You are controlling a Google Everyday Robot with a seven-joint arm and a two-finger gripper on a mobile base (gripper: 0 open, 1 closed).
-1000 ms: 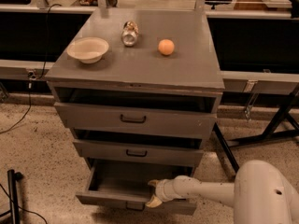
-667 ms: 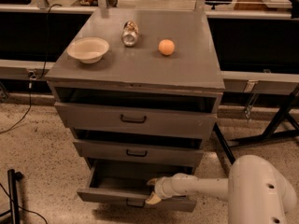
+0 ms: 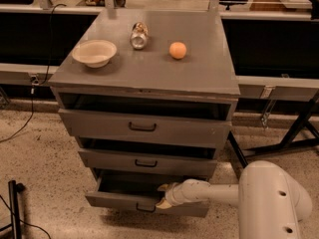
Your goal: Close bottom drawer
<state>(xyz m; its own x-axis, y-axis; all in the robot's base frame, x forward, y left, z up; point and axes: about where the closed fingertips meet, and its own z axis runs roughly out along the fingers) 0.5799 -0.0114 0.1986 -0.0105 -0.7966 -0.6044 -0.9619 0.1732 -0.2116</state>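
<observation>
The grey cabinet (image 3: 149, 78) has three drawers. The bottom drawer (image 3: 119, 200) is the lowest one, partly pulled out, with a small dark handle (image 3: 145, 209) on its short front panel. My gripper (image 3: 163, 196) is at the end of the white arm (image 3: 214, 192) that reaches in from the right. It rests against the top edge of the bottom drawer's front, just right of the handle. The drawer's dark inside (image 3: 132, 184) shows above the front panel.
A white bowl (image 3: 94, 52), a can on its side (image 3: 139, 35) and an orange (image 3: 178, 50) lie on the cabinet top. The top drawer (image 3: 144, 127) and middle drawer (image 3: 147, 162) stand slightly open. A black stand (image 3: 15, 208) is at lower left, table legs (image 3: 294, 133) at right.
The bottom drawer has slid inward toward the cabinet, with my gripper moving along with its front edge. The things on top have not moved.
</observation>
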